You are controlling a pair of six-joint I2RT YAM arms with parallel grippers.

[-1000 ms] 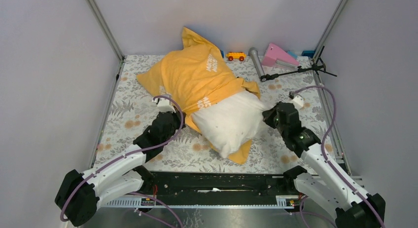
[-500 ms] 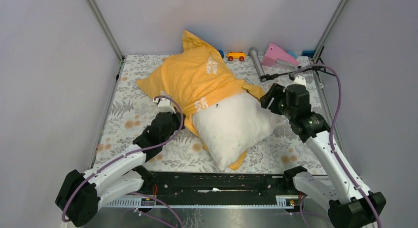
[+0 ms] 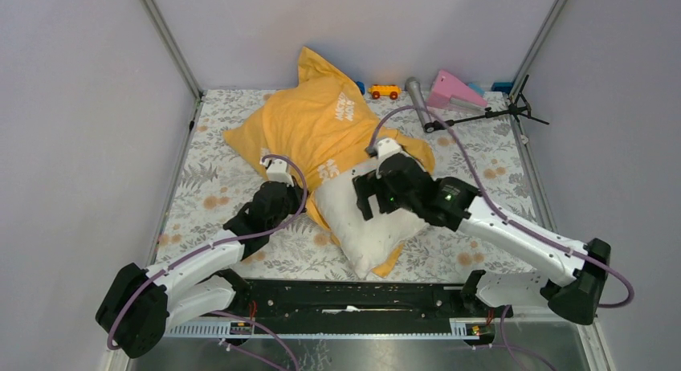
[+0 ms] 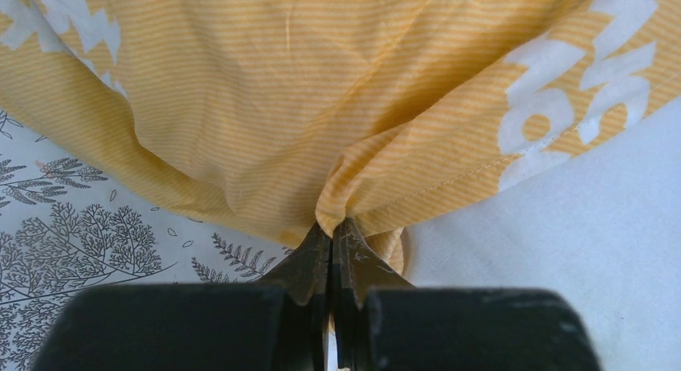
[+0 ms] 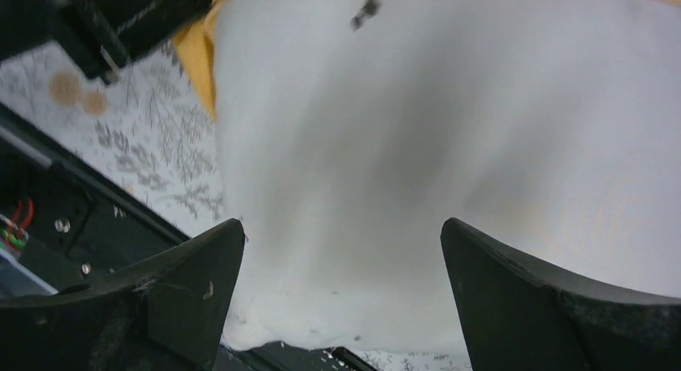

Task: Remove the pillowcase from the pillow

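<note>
Yellow-orange pillowcase [image 3: 313, 130] (white lettering), rumpled; off-white pillow [image 3: 365, 234], half bared

one pillow [image 3: 377, 226], one pillowcase [image 3: 309, 126]; two hands, left hand [image 4: 333, 226] and right hand [image 5: 341, 226]; one orange toy car [image 3: 385, 91], one grey tube [image 3: 417, 99], one pink wedge [image 3: 452, 88], one black tripod [image 3: 490, 112], one counter [image 3: 209, 186].

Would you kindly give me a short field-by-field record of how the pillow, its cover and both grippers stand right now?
Cover: floppy yellow-orange fabric pillowcase with white lettering, over the pillow's far part
Cushion: plump off-white pillow, near end bare, lying on the floral table cloth
Left arm: left gripper shut on the pillowcase hem beside the pillow
Right arm: right gripper open, jaws wide, over the bare pillow; contact unclear
Progress: pillowcase partly off
</note>
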